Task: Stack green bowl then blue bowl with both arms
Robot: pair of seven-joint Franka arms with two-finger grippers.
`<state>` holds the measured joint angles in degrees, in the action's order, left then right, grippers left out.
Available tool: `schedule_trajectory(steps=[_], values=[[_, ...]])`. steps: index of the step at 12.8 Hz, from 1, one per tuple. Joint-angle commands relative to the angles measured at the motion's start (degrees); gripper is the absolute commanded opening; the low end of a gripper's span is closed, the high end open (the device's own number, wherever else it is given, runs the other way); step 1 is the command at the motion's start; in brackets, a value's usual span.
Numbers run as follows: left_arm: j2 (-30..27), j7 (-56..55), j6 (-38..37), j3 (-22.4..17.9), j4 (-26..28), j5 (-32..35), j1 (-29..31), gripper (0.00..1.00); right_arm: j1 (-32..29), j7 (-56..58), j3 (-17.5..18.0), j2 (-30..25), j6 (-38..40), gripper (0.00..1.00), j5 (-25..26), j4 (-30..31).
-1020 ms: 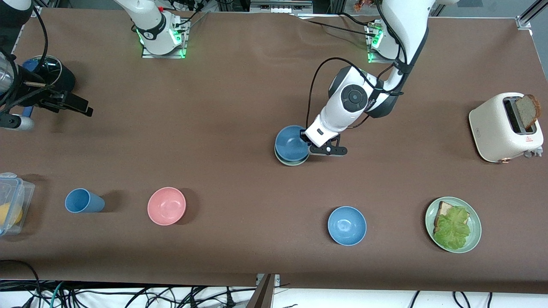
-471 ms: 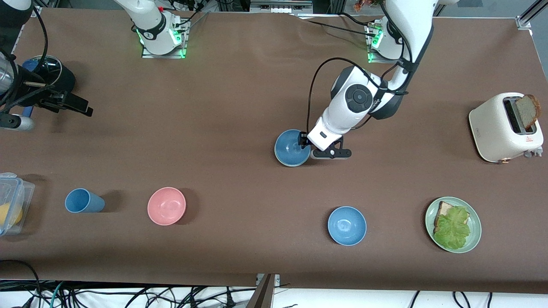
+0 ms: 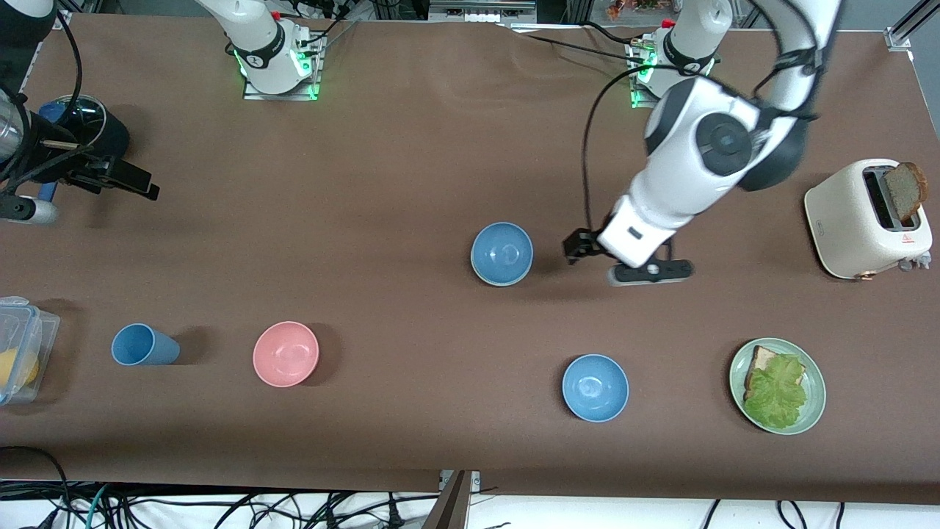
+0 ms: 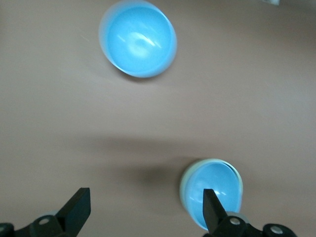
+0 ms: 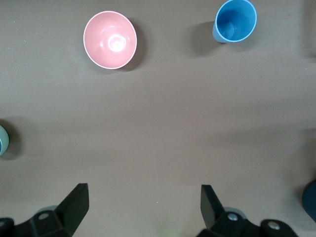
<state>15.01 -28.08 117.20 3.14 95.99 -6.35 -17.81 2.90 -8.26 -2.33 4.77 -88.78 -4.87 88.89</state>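
The blue bowl (image 3: 501, 252) sits nested in the green bowl (image 3: 499, 284), of which only a thin pale rim shows. The stack stands mid-table. My left gripper (image 3: 580, 246) is open and empty in the air beside the stack, toward the left arm's end. In the left wrist view the blue bowl (image 4: 217, 182) lies in the green bowl (image 4: 183, 186) next to one finger of the open left gripper (image 4: 145, 197). My right gripper (image 3: 143, 184) waits open and empty at the right arm's end of the table; its wrist view shows the open right gripper (image 5: 143, 192) over the table.
A second blue bowl (image 3: 595, 387), a pink bowl (image 3: 286, 353) and a blue cup (image 3: 143, 345) stand nearer the front camera. A green plate (image 3: 815, 411) with bread and lettuce and a toaster (image 3: 852, 220) are at the left arm's end. A clear container (image 3: 22, 330) is at the right arm's end.
My left gripper set the blue bowl into the green bowl, let go, then rose and moved away toward the left arm's end. The right arm has not moved.
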Motion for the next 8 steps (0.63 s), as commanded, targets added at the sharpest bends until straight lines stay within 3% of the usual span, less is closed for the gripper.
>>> schedule_trajectory(steps=[1,3,5,8], values=[[-5.40,-0.48,-4.24,0.46,0.07,2.14,6.00,1.00,0.52,0.00,0.74,0.50,0.62,1.00,2.91,-1.44],[-7.88,5.27,-8.20,0.55,-0.10,2.57,10.58,1.00,2.54,-0.09,0.75,0.41,0.45,1.00,5.74,-1.44],[-9.72,14.51,-10.40,0.90,-0.19,3.45,15.41,1.00,2.55,0.00,0.66,0.41,0.01,1.00,5.31,-1.35],[-11.49,16.38,-15.67,1.34,-0.19,3.45,20.08,1.00,2.46,0.88,0.66,0.41,-2.19,1.00,4.69,-1.26]])
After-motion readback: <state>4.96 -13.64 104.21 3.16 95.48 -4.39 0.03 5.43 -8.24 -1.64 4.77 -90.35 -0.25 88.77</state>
